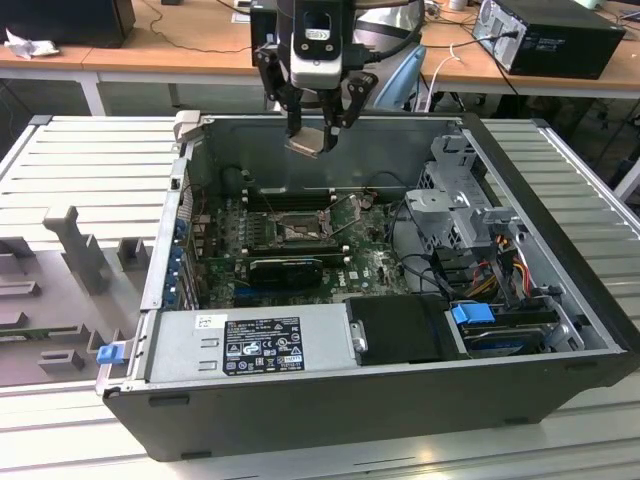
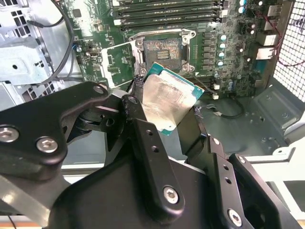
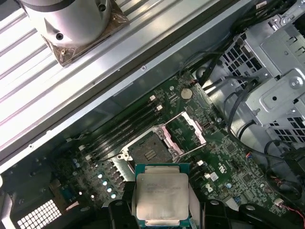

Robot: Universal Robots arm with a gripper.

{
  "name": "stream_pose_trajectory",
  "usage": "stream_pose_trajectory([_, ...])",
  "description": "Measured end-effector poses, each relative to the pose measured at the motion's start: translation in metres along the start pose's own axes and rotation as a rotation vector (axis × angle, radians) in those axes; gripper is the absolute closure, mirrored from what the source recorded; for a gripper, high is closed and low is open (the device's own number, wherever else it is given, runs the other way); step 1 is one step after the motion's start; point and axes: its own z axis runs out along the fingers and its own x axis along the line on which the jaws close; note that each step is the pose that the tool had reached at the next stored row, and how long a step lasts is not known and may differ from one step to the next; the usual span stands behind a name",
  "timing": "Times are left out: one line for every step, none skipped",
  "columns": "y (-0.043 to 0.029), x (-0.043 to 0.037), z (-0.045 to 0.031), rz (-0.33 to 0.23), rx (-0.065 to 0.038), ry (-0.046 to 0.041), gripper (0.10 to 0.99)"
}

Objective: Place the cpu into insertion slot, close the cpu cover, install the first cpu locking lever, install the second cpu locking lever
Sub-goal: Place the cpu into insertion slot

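My gripper [image 1: 312,135] hangs above the back of the open computer case, shut on the cpu [image 1: 308,143]. The cpu is a small square chip with a pale grey metal top [image 2: 167,102] and a green rim, and it is held tilted between the black fingers [image 3: 123,205]. Below it on the green motherboard lies the insertion slot [image 1: 300,232], bare and open in both wrist views [image 2: 162,50] [image 3: 147,150]. The cpu cover [image 3: 188,132], a thin metal frame, stands swung up beside the slot [image 2: 116,64]. The cpu is well above the slot and apart from it.
A grey power supply [image 1: 250,345] fills the case's near side. A metal drive cage [image 1: 460,190] with cables stands at the exterior view's right. A long black expansion card [image 1: 285,268] lies just in front of the slot, and memory slots [image 1: 285,198] lie behind it.
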Motion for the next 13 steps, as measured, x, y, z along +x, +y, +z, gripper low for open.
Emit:
stream_pose_trajectory([0.0000,0.0000,0.0000,0.006,0.000,-0.0006,0.557])
stream_pose_trajectory([0.0000,0.0000,0.0000,0.011,0.000,-0.0010,0.557])
stream_pose_trajectory([0.0000,0.0000,0.0001,0.016,0.000,-0.0014,0.557])
stream_pose_trajectory([0.0000,0.0000,0.0001,0.022,0.000,-0.0019,0.557])
stream_pose_trajectory([0.0000,0.0000,0.0002,0.026,0.000,-0.0023,0.557])
stream_pose_trajectory([0.0000,0.0000,0.0002,0.032,-0.001,-0.0028,0.557])
stream_pose_trajectory([0.0000,0.0000,0.0003,0.039,-0.001,-0.0033,0.557])
stream_pose_trajectory([0.0000,0.0000,0.0004,0.044,-0.001,-0.0038,0.557])
stream_pose_trajectory([0.0000,0.0000,0.0004,0.047,-0.001,-0.0040,0.557])
stream_pose_trajectory([0.0000,0.0000,0.0004,0.049,-0.001,-0.0042,0.557])
stream_pose_trajectory([0.0000,0.0000,0.0005,0.053,-0.001,-0.0046,0.557])
stream_pose_trajectory([0.0000,0.0000,0.0005,0.058,-0.001,-0.0050,0.557])
stream_pose_trajectory([-0.0001,0.0000,0.0006,0.066,-0.001,-0.0058,0.557])
